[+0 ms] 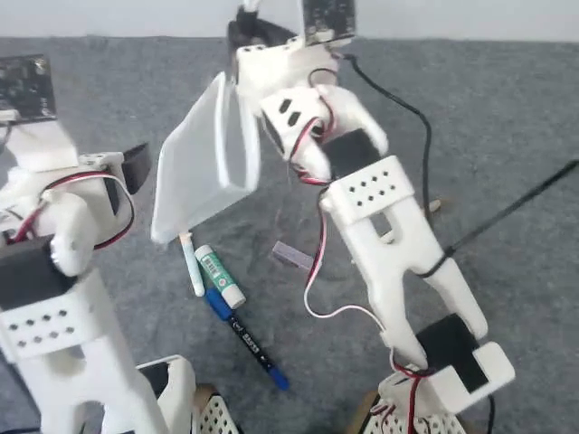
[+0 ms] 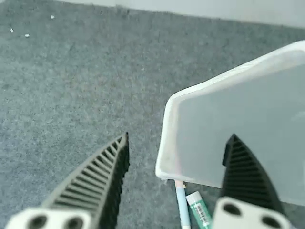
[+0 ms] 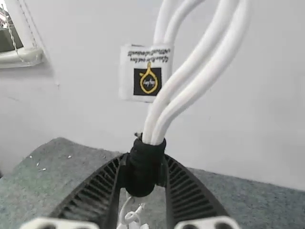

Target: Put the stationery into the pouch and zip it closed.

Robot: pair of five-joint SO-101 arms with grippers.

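Observation:
A translucent white pouch (image 1: 204,167) hangs tilted above the grey carpet. My right gripper (image 1: 246,36) is at its upper end. In the right wrist view, the right gripper (image 3: 143,168) is shut on the pouch's black pull (image 3: 142,164), from which white cords (image 3: 190,76) run. My left gripper (image 2: 179,138) is open beside the pouch's lower corner (image 2: 167,167), apart from it. On the carpet under the pouch lie a white pen (image 1: 192,264), a green-and-white stick (image 1: 220,275), a blue-black marker (image 1: 246,339) and a small lilac eraser (image 1: 291,256).
The left arm's body (image 1: 54,298) stands at the left and the right arm's base (image 1: 443,380) at the front right. A black cable (image 1: 407,117) and a thin rod (image 1: 516,203) lie to the right. Bare carpet (image 2: 71,71) stretches beyond the pouch.

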